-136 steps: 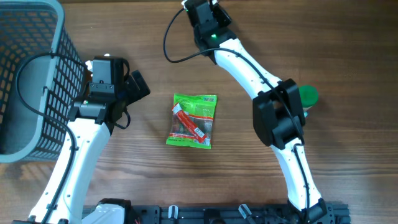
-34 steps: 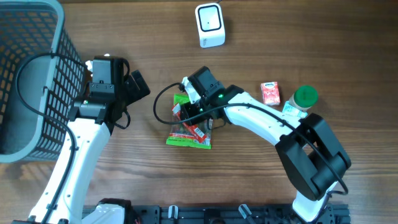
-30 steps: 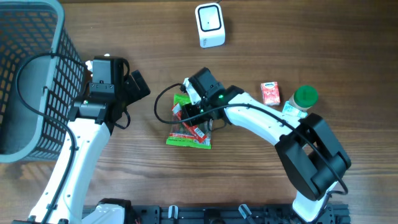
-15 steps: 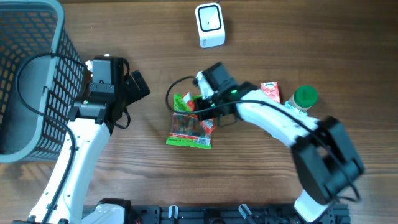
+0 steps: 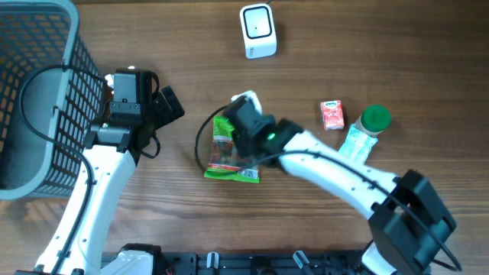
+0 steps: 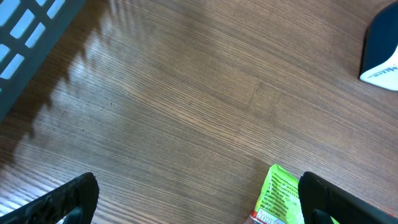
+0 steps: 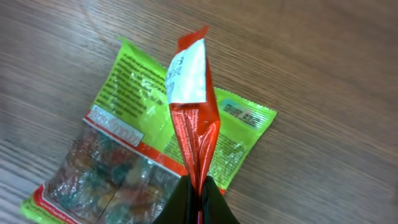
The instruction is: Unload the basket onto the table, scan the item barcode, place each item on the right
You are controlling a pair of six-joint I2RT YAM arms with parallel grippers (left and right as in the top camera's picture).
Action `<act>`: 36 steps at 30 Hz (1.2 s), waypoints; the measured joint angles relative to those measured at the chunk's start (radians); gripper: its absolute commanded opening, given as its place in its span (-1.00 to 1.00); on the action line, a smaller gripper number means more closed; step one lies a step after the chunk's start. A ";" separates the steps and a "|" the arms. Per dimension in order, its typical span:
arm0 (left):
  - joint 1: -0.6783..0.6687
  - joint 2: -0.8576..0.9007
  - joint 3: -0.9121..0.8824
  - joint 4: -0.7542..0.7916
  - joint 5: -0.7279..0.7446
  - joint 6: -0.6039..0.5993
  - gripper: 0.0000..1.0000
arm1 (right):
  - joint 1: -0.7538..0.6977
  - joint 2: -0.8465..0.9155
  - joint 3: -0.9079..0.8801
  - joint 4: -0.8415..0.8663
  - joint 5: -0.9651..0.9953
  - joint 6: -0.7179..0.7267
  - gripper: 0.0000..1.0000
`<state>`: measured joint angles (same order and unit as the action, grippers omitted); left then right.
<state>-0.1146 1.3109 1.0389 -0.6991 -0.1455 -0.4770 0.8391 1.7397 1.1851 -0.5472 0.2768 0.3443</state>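
Evidently the right fingers [image 7: 180, 208] pinch the red packet [image 7: 193, 124] by its end, clear of the bag [image 7: 134, 143], for the scanner [image 5: 257, 30]; left fingers [image 6: 68, 196] gape empty.

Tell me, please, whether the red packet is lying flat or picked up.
Picked up: the shut right gripper pinches one end of the red packet over the green bag. Whether its far end touches the bag, I cannot tell.

Basket [image 5: 38, 46] left — sachet [image 7: 189, 93] over pouch [image 5: 222, 156] mid-table — box [image 5: 331, 114], bottle [image 5: 365, 130] right, scanner [image 5: 257, 30] behind
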 measured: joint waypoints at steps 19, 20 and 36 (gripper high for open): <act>0.000 0.000 0.000 0.000 0.000 0.000 1.00 | 0.144 0.174 -0.001 0.057 0.346 -0.197 -0.39; 0.000 0.000 0.000 0.000 0.000 0.000 1.00 | 0.144 0.174 -0.001 0.058 0.332 -0.200 -0.39; 0.000 0.000 0.000 0.000 0.000 0.000 1.00 | -0.080 0.167 0.035 0.046 -0.012 -0.219 -0.13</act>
<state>-0.1146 1.3109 1.0389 -0.6994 -0.1455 -0.4770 0.7589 1.9072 1.2205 -0.5014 0.2649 0.1253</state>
